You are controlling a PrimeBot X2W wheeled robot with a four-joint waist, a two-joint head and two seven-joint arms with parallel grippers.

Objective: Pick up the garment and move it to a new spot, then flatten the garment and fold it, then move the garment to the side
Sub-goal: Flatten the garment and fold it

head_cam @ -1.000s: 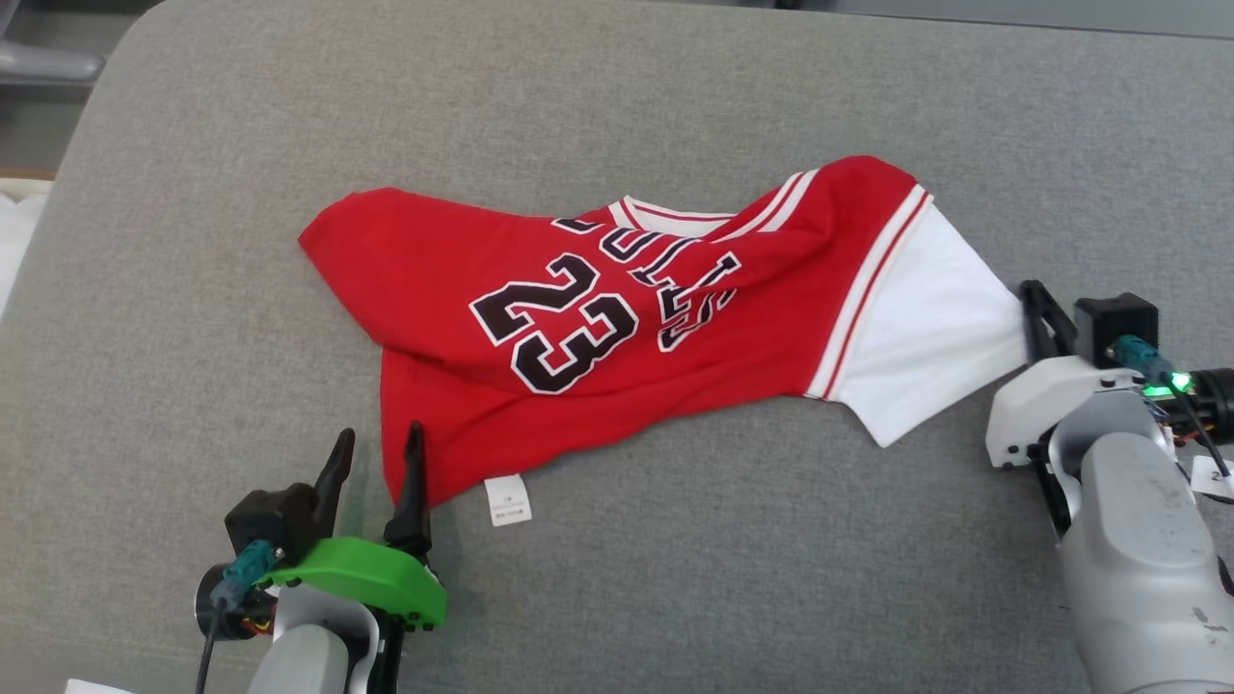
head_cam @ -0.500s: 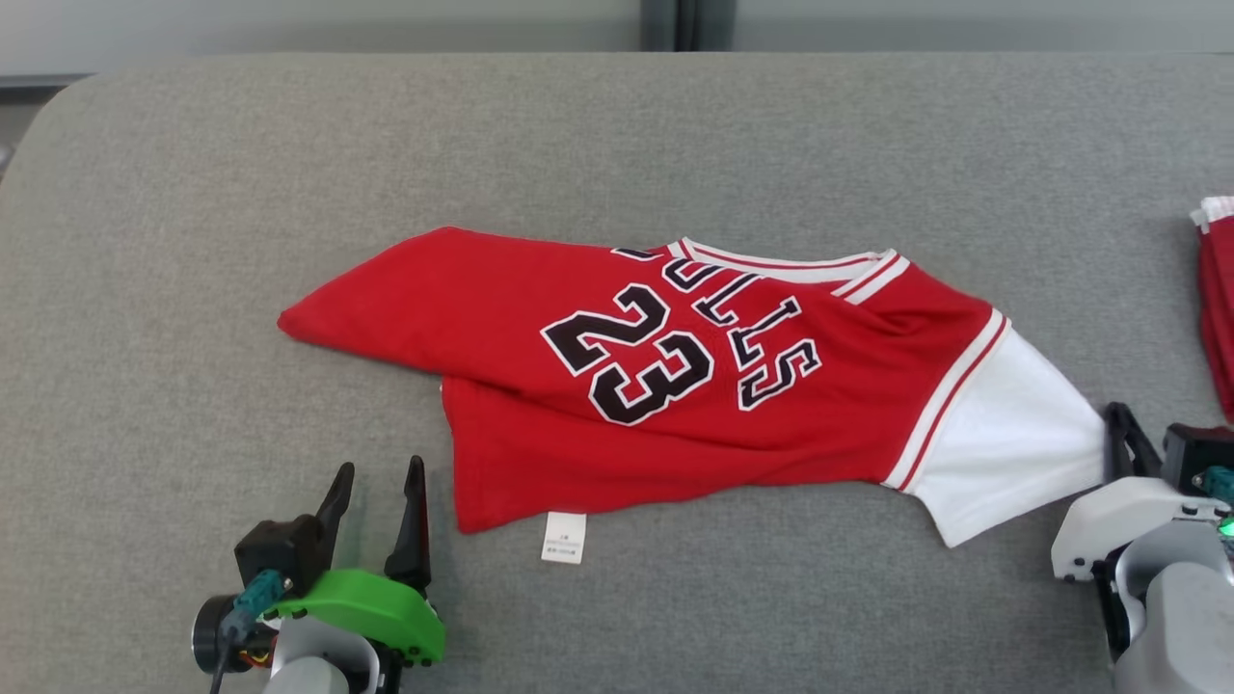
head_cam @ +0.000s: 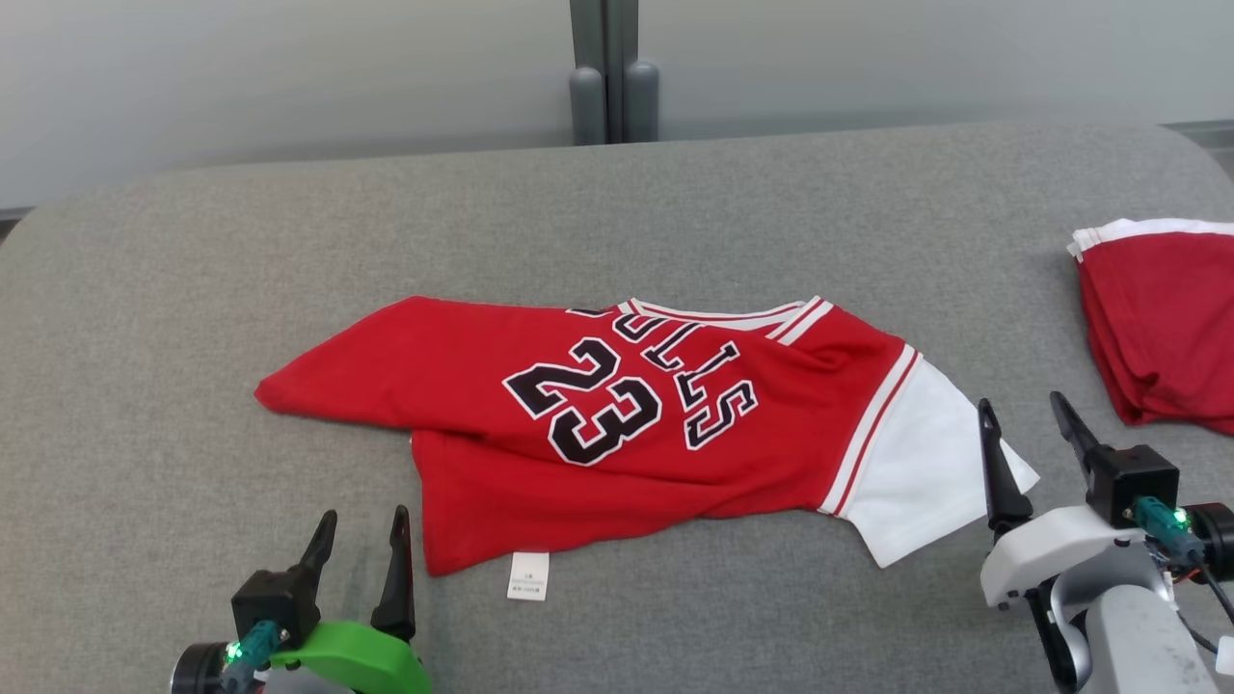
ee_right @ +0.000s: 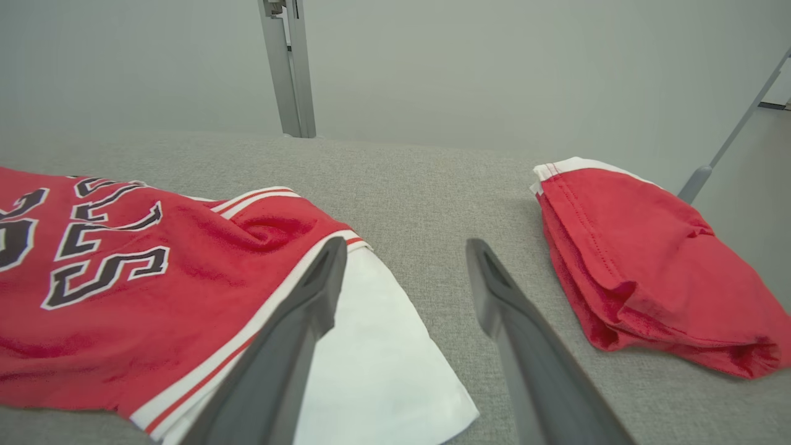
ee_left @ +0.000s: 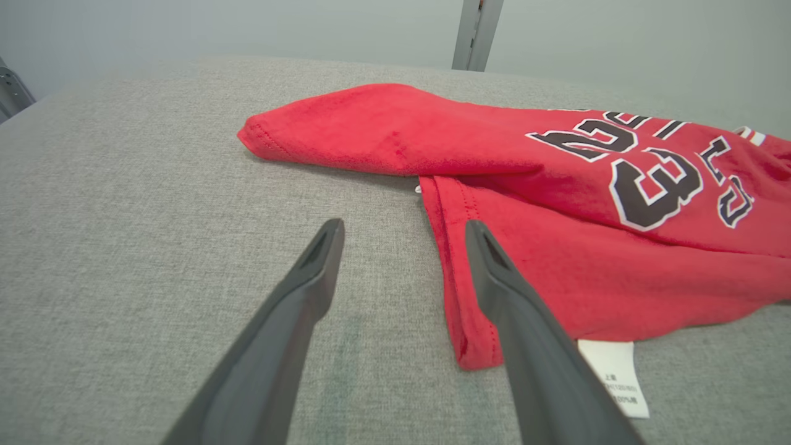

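Observation:
The garment (head_cam: 617, 424) is a red jersey with a black "23", white trim and a white sleeve. It lies loosely folded and wrinkled on the grey padded table (head_cam: 675, 212), its white label near the front edge. My left gripper (head_cam: 362, 540) stands open just left of the jersey's front corner (ee_left: 476, 352), touching nothing. My right gripper (head_cam: 1027, 429) is open at the tip of the white sleeve (ee_right: 383, 364), with its left finger over the sleeve's edge and nothing between the fingers.
A second folded red garment (head_cam: 1157, 318) lies at the table's right edge, also in the right wrist view (ee_right: 649, 266). A grey post (head_cam: 607, 87) stands behind the table against a pale wall. Bare grey surface lies left of and behind the jersey.
My right gripper has let go of the white sleeve and now stands open. The head camera has tilted up, bringing the back wall and the second garment into view.

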